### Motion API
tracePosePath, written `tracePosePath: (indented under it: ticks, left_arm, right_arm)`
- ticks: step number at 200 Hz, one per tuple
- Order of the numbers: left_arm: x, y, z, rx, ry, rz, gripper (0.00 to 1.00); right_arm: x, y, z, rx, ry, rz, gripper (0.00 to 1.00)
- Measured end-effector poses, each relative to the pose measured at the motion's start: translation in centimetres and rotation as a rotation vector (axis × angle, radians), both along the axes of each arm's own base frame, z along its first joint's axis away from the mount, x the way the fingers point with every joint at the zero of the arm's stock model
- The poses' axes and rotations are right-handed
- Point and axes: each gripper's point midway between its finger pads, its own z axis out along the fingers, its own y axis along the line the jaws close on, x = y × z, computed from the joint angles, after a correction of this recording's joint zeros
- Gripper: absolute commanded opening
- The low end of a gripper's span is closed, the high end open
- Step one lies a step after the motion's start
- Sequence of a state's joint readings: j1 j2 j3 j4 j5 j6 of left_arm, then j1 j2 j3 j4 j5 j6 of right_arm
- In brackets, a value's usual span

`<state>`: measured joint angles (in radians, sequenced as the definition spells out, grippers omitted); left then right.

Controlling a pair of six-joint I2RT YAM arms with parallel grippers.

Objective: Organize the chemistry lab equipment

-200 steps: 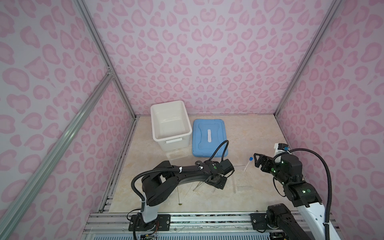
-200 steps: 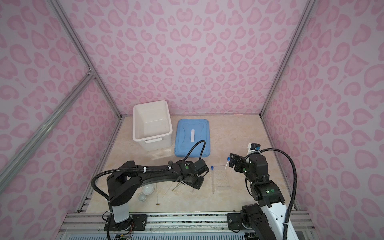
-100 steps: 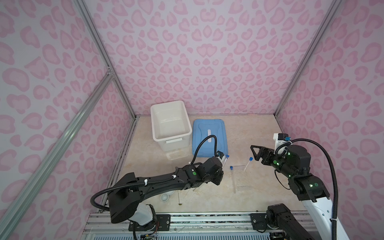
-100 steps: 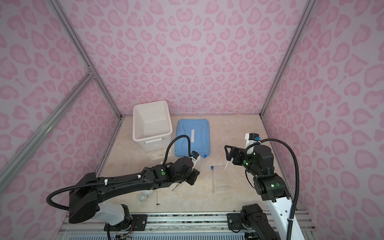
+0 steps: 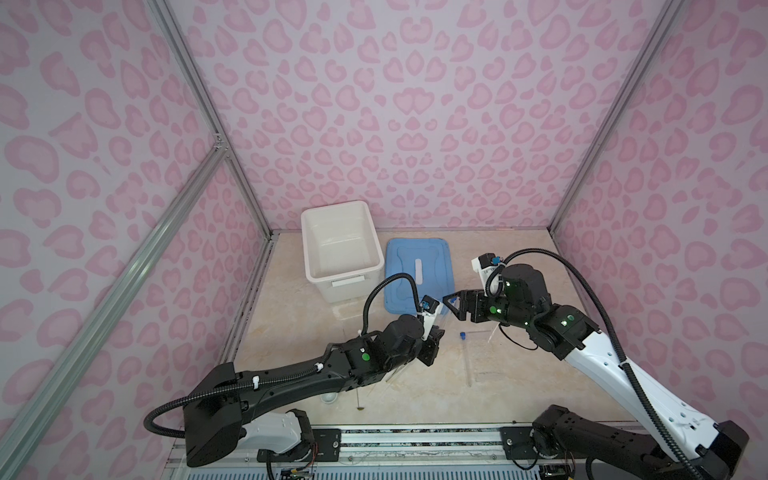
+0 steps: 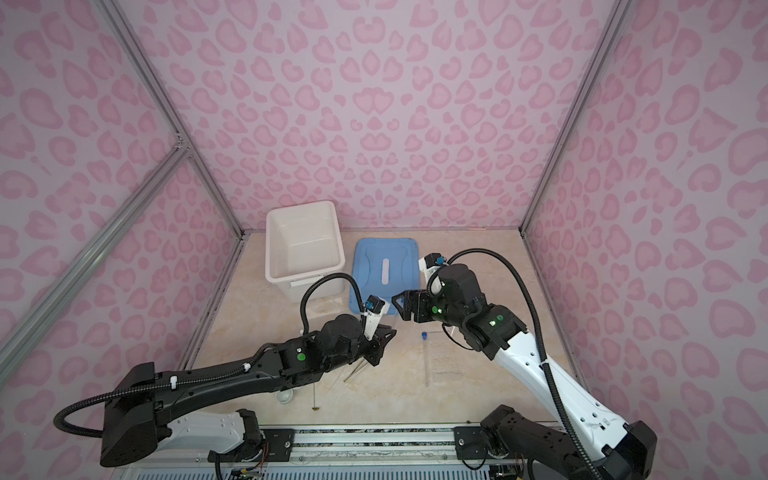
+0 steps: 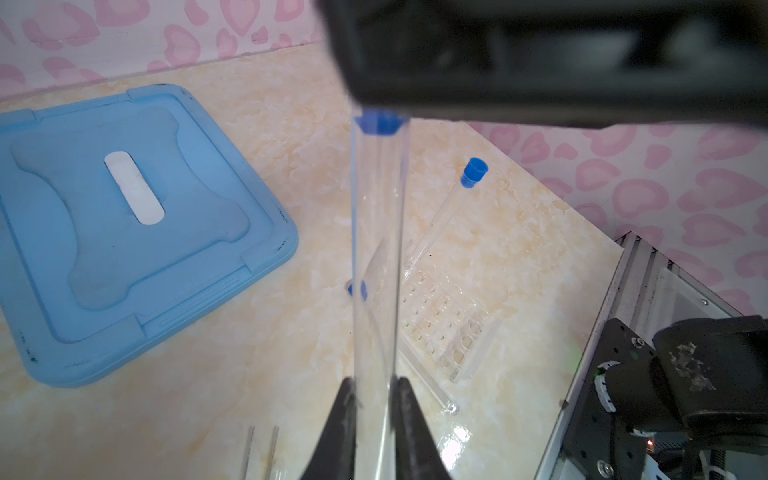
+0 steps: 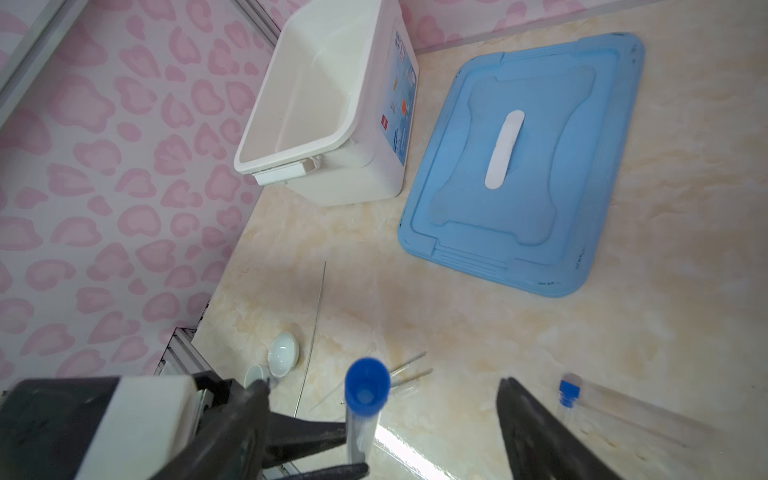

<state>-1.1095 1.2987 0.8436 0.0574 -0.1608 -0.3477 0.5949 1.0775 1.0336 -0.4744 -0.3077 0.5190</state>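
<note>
Lower frame, near the front edge: a small white dish (image 5: 328, 397) and the thin rod (image 5: 358, 399) lie on the table. Centre: left gripper (image 7: 374, 395) is clamped on a blue-capped tube (image 7: 376, 249). Right gripper (image 5: 451, 307) is spread wide either side of that tube's cap; contact not discernible. Right of centre: clear rack (image 7: 444, 320), second tube (image 5: 467, 361) alongside. Farthest back: white bin (image 5: 340, 245), blue lid (image 5: 417, 270).
</note>
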Motion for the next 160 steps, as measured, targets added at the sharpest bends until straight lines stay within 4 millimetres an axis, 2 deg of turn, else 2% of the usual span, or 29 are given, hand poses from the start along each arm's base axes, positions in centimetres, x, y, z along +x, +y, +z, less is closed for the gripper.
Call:
tracePosePath:
  ticks: [36,60,86,160]
  left_arm:
    - [-0.2,0.0,0.2,-0.006,-0.004,-0.003,0.15]
    - [-0.1,0.1,0.2,-0.003,-0.010,-0.003,0.15]
    - [-0.1,0.1,0.2,-0.001,-0.012,0.000,0.14]
    - [-0.1,0.1,0.1,0.005,-0.009,-0.001,0.14]
  right_arm:
    - [0.5,1.0,0.1,0.040,-0.008,0.005,0.52]
    - [0.6,1.2,0.3,0.058,-0.016,0.001,0.40]
    - [0.8,1.1,0.3,0.066,-0.018,-0.005,0.30]
    - [0.5,1.3,-0.1,0.091,0.006,0.002,0.16]
